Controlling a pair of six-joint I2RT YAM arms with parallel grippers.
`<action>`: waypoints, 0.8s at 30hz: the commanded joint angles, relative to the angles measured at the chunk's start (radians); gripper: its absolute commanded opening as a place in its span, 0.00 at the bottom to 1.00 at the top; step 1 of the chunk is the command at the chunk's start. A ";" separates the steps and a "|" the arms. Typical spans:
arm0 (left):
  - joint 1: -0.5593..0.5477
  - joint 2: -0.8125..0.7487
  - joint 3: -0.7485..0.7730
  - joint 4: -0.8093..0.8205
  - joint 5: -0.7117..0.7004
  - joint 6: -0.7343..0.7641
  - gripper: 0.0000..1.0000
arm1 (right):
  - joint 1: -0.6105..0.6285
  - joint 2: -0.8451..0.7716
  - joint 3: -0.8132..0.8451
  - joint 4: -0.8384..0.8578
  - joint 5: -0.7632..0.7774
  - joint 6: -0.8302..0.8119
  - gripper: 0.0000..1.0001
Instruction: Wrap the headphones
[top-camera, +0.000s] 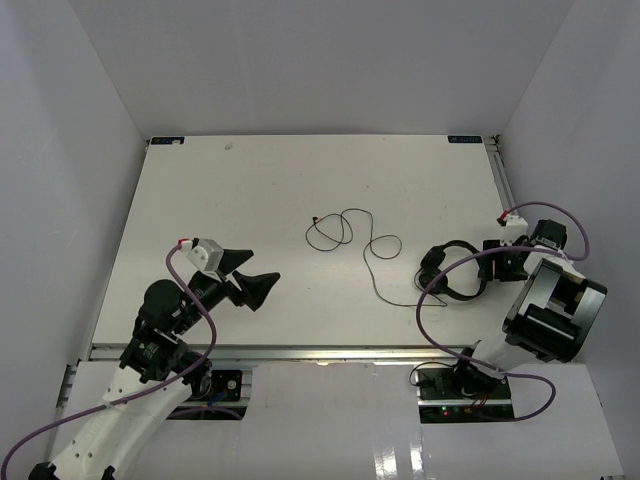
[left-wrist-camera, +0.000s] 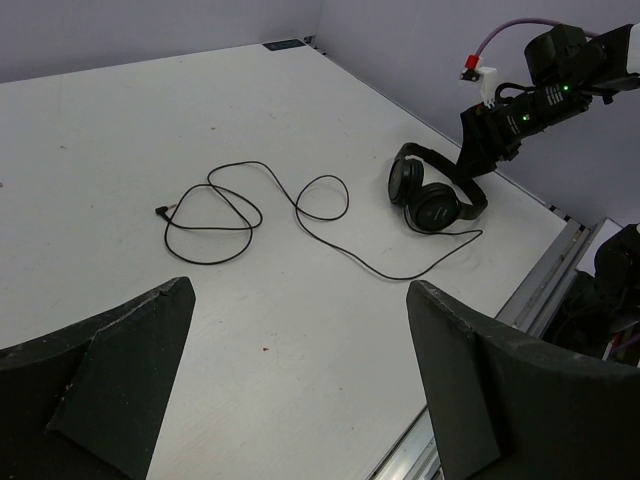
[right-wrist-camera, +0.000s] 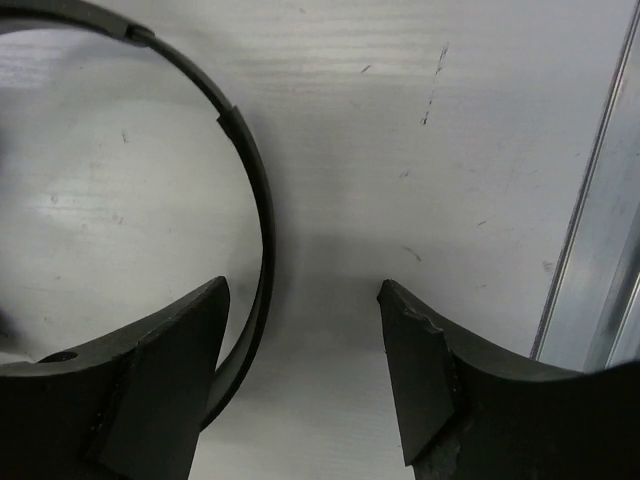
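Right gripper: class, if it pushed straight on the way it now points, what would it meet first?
Probably the headphones' headband, which curves between the open fingers of the right gripper, close to one of them. The table lies right behind it. Depth is unclear from this view.

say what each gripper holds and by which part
Nothing yet. The right gripper straddles the thin headband of the small black on-ear headphones, unclosed; the left gripper is empty.

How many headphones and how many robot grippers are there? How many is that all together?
headphones: 1
grippers: 2 (left gripper, right gripper)
Total: 3
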 joint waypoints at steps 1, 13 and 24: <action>-0.004 -0.006 0.019 0.016 0.010 0.007 0.98 | 0.069 0.034 -0.036 0.029 0.051 -0.004 0.42; -0.005 0.024 -0.002 0.055 0.072 -0.009 0.98 | 0.110 -0.094 0.064 -0.122 -0.046 0.006 0.08; -0.004 0.163 -0.007 0.040 -0.051 -0.105 0.98 | 0.414 -0.366 0.134 -0.156 -0.098 0.217 0.08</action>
